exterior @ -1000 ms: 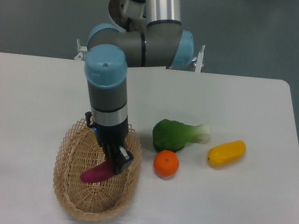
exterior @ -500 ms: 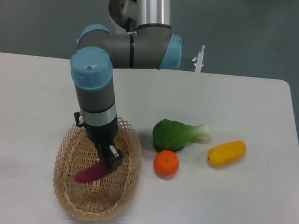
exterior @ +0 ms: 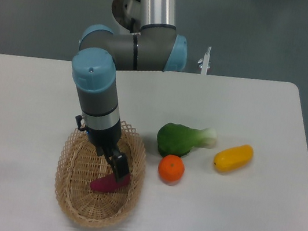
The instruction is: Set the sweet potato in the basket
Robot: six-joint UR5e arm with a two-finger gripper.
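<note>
1. Step in hand: the release. The sweet potato (exterior: 107, 183) lies inside the basket (exterior: 68, 196), on its woven floor, toward the right-hand half of the oval.
2. The gripper (exterior: 117, 168) hangs inside the basket rim, directly above the tuber's upper-right end. Jaws look parted, with one dark finger showing at that end of the tuber. Whether it touches the tuber cannot be told from this single view.
3. Judgement: the tuber appears to rest on the basket floor rather than hang from the jaws, so the placement itself looks done or all but done.
4. The basket sits on the white counter (exterior: 233, 210), front-left. To its right, well outside it: an orange (exterior: 171, 168), a green leafy vegetable (exterior: 180, 139) just behind the orange, and a yellow oblong item (exterior: 233, 158) further right. None of these is involved.
5. Next move calls for: confirm the jaws are fully clear of the tuber, then a straight vertical lift out of the basket.
6. Watch: the wrist stands close over the far lattice rim; any sideways drift on the way up could catch the wicker and shift or tip the basket.
7. Watch also: if a finger is in contact with the tuber, the lift could drag it along.
</note>
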